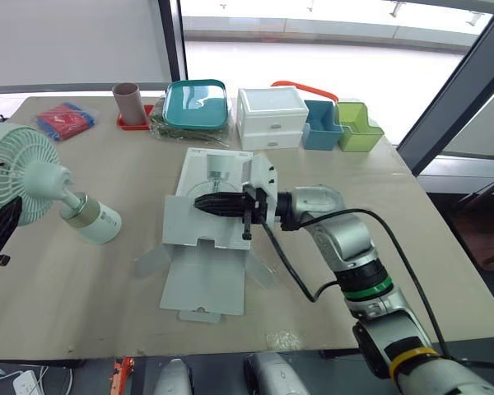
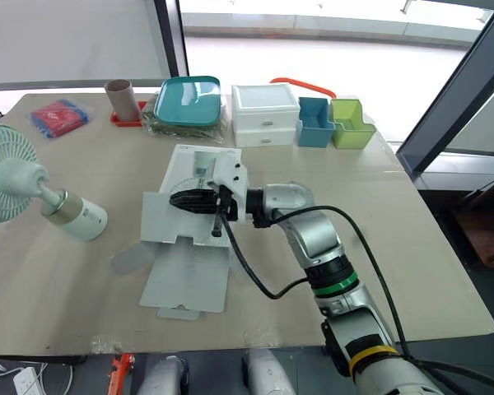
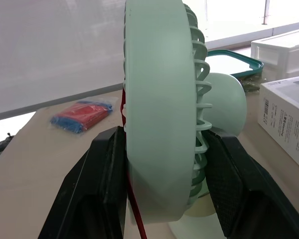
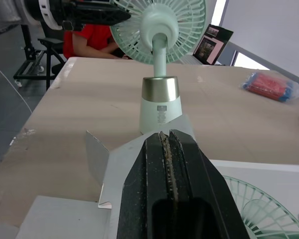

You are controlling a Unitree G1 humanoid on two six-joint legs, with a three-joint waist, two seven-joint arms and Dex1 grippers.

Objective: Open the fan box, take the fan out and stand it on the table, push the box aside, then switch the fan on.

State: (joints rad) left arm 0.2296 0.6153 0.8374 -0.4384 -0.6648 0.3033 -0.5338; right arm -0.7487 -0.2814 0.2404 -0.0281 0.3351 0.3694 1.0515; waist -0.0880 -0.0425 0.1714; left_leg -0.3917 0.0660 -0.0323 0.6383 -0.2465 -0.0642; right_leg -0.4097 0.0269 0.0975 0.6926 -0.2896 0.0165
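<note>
The pale green fan [image 1: 20, 174] stands on its white base [image 1: 97, 222] at the table's left side. My left gripper [image 1: 0, 234] is shut on the rim of the fan's head, with one black finger [image 3: 102, 174] on each side of the grille [image 3: 159, 114]. The white fan box [image 1: 199, 233] lies flat mid-table, its front flaps spread open toward me. My right gripper [image 1: 199, 202] is shut and holds nothing. It lies low over the box top, pointing left toward the fan [image 4: 159, 50], with its fingers [image 4: 154, 164] pressed together.
Along the far edge stand a red-and-blue packet [image 1: 64, 120], a brown cup [image 1: 129, 101], a teal container [image 1: 196, 103], a white drawer unit [image 1: 272, 117], a blue bin [image 1: 321, 123] and a green bin [image 1: 358, 127]. A person in red [image 4: 89, 42] sits beyond the table's left end.
</note>
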